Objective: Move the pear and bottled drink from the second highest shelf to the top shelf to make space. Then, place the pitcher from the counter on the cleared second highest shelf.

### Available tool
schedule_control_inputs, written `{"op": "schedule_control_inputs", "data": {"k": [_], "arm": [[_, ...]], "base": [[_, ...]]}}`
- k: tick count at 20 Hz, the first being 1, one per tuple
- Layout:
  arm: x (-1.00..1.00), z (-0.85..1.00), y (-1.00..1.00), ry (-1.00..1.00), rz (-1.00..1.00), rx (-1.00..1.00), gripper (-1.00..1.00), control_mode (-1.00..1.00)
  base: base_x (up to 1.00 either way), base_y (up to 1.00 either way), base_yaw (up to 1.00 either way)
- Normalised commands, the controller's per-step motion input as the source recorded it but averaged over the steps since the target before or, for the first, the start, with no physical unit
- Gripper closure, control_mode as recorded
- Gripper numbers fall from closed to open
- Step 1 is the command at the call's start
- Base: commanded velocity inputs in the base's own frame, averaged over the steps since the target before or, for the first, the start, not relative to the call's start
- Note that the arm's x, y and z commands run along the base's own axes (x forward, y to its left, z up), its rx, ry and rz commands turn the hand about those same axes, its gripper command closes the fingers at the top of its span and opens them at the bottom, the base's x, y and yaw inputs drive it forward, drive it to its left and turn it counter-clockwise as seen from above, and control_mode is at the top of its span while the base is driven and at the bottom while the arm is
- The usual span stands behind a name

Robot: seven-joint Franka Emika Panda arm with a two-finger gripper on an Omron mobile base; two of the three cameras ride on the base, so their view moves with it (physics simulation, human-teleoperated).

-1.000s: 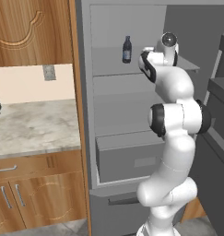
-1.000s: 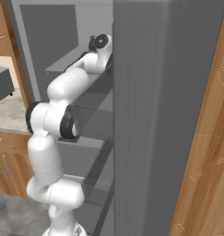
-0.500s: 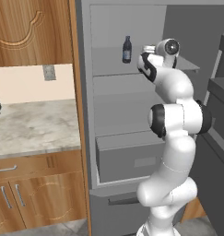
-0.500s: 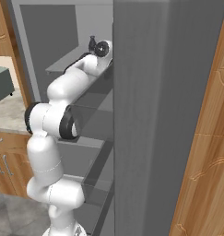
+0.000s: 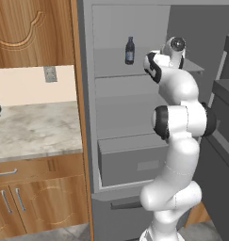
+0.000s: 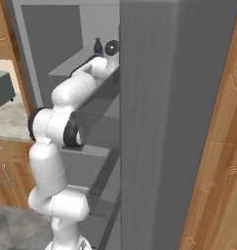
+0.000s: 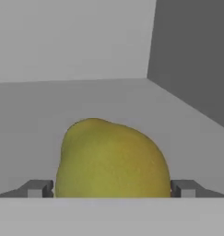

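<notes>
Pear point(image 7: 111, 159) sat on a fridge shelf, framed by the fingertips point(image 7: 37, 188) of the hand point(image 7: 111, 189), pinched or about to be; contact was unclear. Weak grip risked it rolling toward the bottled drink point(image 5: 129, 50).

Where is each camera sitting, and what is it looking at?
Left base view: behind the arm's left, facing the open fridge and counter; white arm rises at right.
Right base view: behind its right, facing the shelves; arm at left.
Hand view: on the hand, looking at the pear between the fingertips.
Both base views share the bottled drink.
</notes>
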Motion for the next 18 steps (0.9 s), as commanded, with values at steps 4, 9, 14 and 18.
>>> {"op": "schedule_control_inputs", "data": {"k": [4,9,14,18], "arm": [[-0.19,-0.45,0.30,0.37,0.00,-0.08,-1.00,-1.00],[-0.27,-0.71,0.54,0.19,0.00,-0.08,-1.00,-1.00],[-0.18,-0.12,0.41,-0.03,0.00,0.00,-1.00,-1.00],[-0.75,0.01,0.30,0.00,0.00,0.00,-1.00,-1.00]], "base": [[0.00,0.00,0.00],[0.00,0.00,0.00],[0.00,0.00,0.00],[0.00,0.00,0.00]]}}
